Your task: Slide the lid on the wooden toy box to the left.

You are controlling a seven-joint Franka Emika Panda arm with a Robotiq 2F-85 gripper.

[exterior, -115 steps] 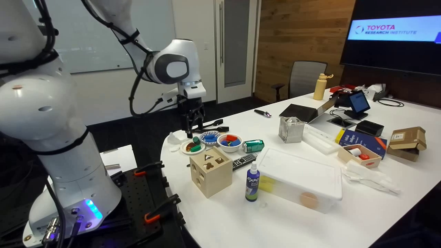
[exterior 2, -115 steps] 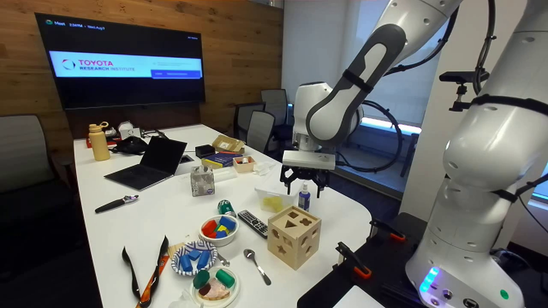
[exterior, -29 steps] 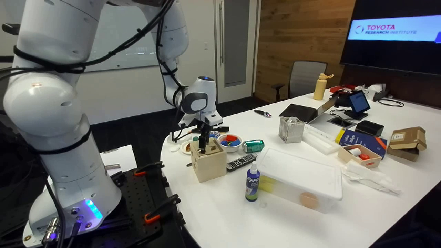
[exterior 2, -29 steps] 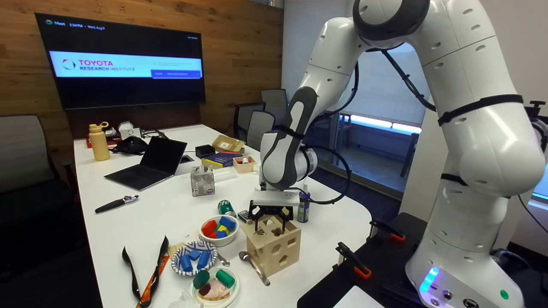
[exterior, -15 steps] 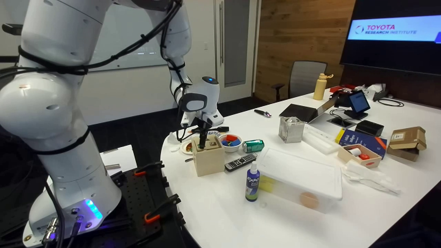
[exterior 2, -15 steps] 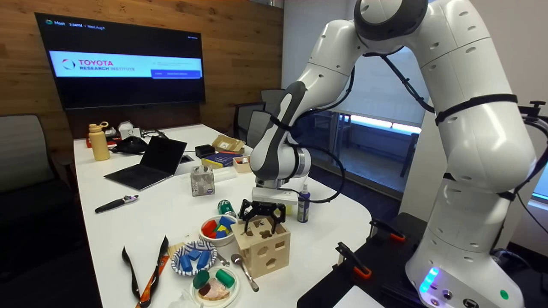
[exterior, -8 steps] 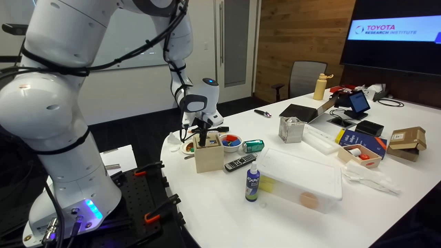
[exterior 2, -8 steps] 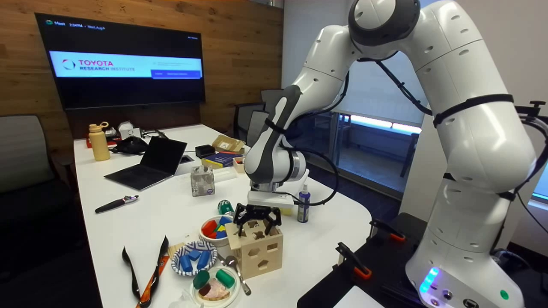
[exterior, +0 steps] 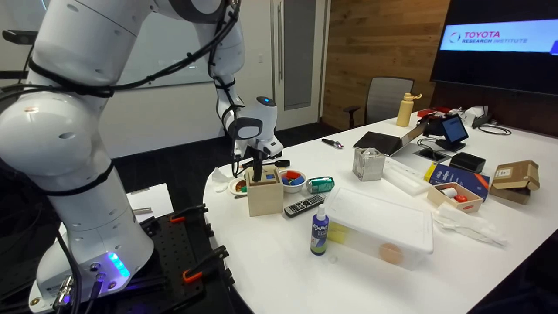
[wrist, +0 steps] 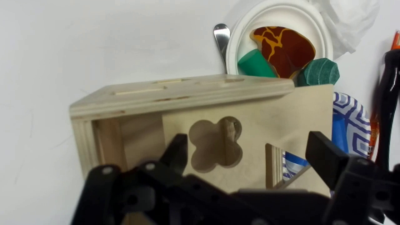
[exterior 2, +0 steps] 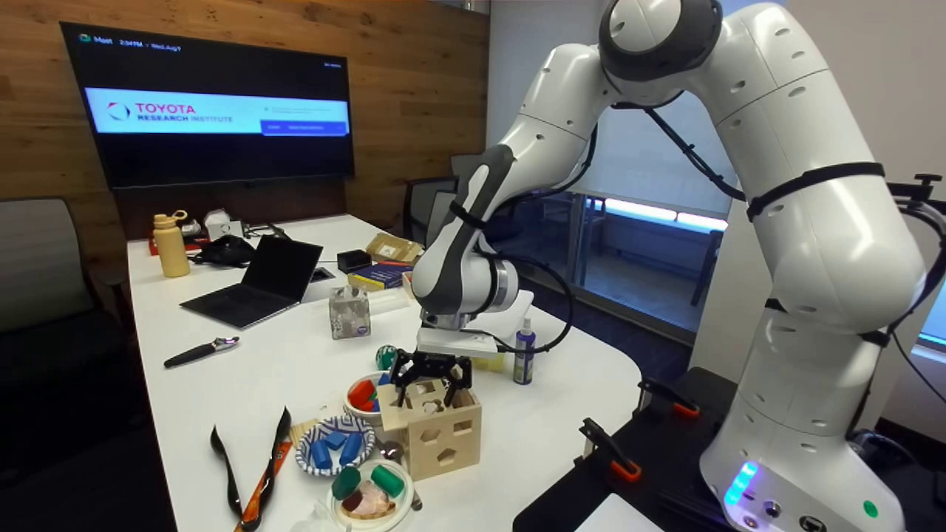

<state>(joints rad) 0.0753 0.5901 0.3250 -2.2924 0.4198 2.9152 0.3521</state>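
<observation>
The wooden toy box (exterior 2: pixel 445 448) stands upright on the table in both exterior views (exterior: pixel 266 201); its near wall (wrist: pixel 181 97) shows in the wrist view. The lid (wrist: pixel 256 128) is a thin pale panel with clover and triangle cut-outs. It sits partly slid out, jutting past the box toward the bowls (exterior 2: pixel 394 418). A gap at the opposite end shows the box's inside (wrist: pixel 140 134). My gripper (wrist: pixel 250 153) is open over the lid, pointing down, fingers spread around the cut-outs; it shows in both exterior views (exterior 2: pixel 426 403). Whether a fingertip touches the lid is unclear.
A white bowl of coloured blocks (exterior: pixel 293 189) and a patterned bowl (exterior 2: pixel 334 471) stand close to the lid's jutting end. A plate with toy food (wrist: pixel 232 56) and a spoon (wrist: pixel 222 36) lie beside the box. A remote (exterior: pixel 304 206) and spray bottle (exterior: pixel 319 235) stand nearby.
My gripper has come down onto the box top and moved toward the bowls. The lid has slid out that way. The box has also shifted and turned, and the spoon has shifted.
</observation>
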